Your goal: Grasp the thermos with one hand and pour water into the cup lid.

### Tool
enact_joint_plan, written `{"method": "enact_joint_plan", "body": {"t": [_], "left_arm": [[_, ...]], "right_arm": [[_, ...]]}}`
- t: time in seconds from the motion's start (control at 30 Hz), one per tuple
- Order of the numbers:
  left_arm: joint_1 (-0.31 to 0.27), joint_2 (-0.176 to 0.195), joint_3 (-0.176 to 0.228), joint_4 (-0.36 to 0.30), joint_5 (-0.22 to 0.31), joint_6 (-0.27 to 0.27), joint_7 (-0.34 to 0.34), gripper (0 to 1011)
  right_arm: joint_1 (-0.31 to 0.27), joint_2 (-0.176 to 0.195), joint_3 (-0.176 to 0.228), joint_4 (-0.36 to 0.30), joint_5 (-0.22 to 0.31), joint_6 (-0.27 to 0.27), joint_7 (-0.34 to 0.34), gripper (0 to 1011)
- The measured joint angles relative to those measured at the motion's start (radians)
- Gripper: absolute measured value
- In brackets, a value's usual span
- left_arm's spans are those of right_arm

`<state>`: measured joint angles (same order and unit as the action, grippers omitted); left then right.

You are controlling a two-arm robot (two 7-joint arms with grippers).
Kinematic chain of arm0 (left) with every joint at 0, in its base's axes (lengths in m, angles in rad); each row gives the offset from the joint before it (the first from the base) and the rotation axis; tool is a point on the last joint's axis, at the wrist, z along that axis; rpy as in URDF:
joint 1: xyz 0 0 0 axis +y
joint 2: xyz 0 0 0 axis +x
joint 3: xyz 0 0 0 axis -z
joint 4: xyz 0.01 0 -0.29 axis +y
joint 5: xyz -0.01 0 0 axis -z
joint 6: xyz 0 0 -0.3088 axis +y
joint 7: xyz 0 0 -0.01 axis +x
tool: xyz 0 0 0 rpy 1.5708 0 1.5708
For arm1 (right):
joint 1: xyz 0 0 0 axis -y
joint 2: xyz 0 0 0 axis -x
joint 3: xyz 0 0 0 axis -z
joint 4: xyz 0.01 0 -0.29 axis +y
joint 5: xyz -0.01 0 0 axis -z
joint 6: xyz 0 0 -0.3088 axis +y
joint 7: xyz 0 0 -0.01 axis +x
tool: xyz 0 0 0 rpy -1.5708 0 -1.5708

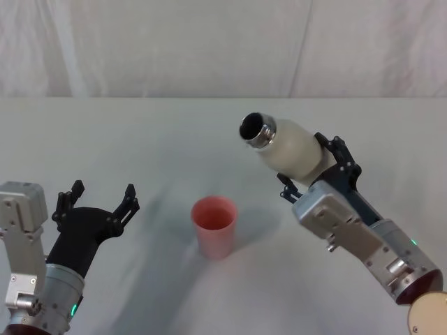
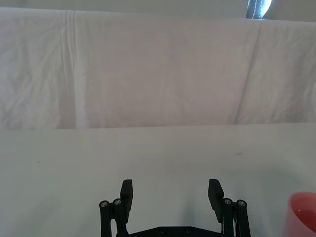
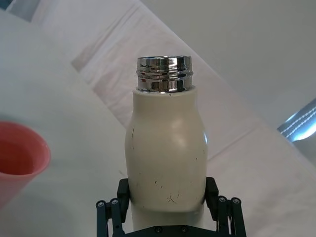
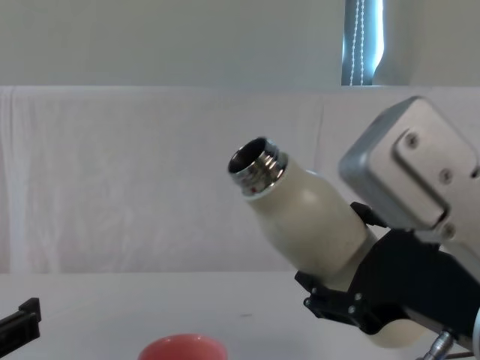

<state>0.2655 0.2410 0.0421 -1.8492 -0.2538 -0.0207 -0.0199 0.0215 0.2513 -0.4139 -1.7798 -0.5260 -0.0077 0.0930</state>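
Head view: right gripper (image 1: 312, 171) clamped around the lower body of the thermos (image 1: 290, 148), held above the table (image 1: 140, 139), tilted with its open silver neck pointing up and left. Cup lid (image 1: 214, 227) upright on the table, nearer and left of the thermos. Left gripper (image 1: 98, 201) at near left, fingers spread, holding nothing.

Left wrist view: fingers (image 2: 126, 195) apart over bare table; cup lid edge (image 2: 302, 212) off to one side.

Right wrist view: fingers (image 3: 211, 192) pressed on both sides of the thermos (image 3: 165, 153); cup lid (image 3: 19, 160) beside it.

Chest view: thermos (image 4: 304, 217) angled up-left, well above the cup lid rim (image 4: 182, 348).
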Motion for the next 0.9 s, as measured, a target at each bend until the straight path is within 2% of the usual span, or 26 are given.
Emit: {"method": "enact_joint_plan", "body": {"t": [0.2, 0.53, 0.9], "left_arm": [[0.0, 0.0, 0.0, 0.0, 0.0, 0.0, 0.0, 1001], [0.0, 0.0, 0.0, 0.0, 0.0, 0.0, 0.0, 1001], [0.0, 0.0, 0.0, 0.0, 0.0, 0.0, 0.0, 1001]], "right_arm": [[0.01, 0.007, -0.024, 0.014, -0.068, 0.007, -0.009, 946], [0.015, 0.01, -0.054, 0.035, -0.123, 0.012, -0.01, 946], [0.04, 0.05, -0.102, 0.049, -0.229, 0.041, 0.008, 946]]}}
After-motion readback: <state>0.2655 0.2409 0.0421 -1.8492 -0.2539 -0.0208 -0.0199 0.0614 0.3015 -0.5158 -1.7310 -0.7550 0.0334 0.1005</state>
